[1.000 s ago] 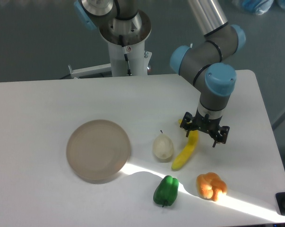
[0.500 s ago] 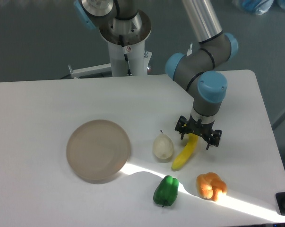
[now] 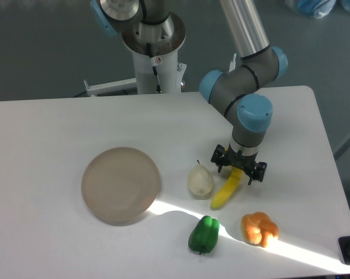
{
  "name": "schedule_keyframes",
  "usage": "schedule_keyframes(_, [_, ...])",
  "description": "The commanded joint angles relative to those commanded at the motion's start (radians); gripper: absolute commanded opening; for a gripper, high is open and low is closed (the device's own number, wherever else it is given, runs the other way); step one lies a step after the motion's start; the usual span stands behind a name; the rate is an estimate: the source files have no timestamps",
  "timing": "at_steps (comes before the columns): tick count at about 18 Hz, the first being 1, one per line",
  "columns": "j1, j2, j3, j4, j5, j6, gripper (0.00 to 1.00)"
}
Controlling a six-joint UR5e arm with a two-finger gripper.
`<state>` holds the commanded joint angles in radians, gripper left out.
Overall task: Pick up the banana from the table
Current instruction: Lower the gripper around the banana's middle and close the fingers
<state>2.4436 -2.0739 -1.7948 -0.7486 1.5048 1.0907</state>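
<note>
Right of the pear [image 3: 200,180], the banana [image 3: 227,189] lay on the white worktop [image 3: 58,133], its lower tip pointing toward the green pepper [image 3: 204,234]. Over the banana's upper end hung the hand [image 3: 238,169], its black fingers [image 3: 219,161] spread wide to either side of the fruit, not closed on it. Beyond the banana from the pear sat the lumpy orange item [image 3: 260,228]; the round tan plate [image 3: 121,185] lay on the pear's other side

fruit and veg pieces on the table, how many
4: the banana under the gripper, a pale pear to its left, a green pepper in front, a lumpy orange item front right. None looks hidden.
</note>
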Motion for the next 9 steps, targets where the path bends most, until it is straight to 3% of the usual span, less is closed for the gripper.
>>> schedule_keyframes(6, [0.002,0.0,0.006,0.0,-0.002,0.006,0.44])
schedule_keyframes(9, [0.002,0.0,0.006,0.0,-0.002,0.005,0.43])
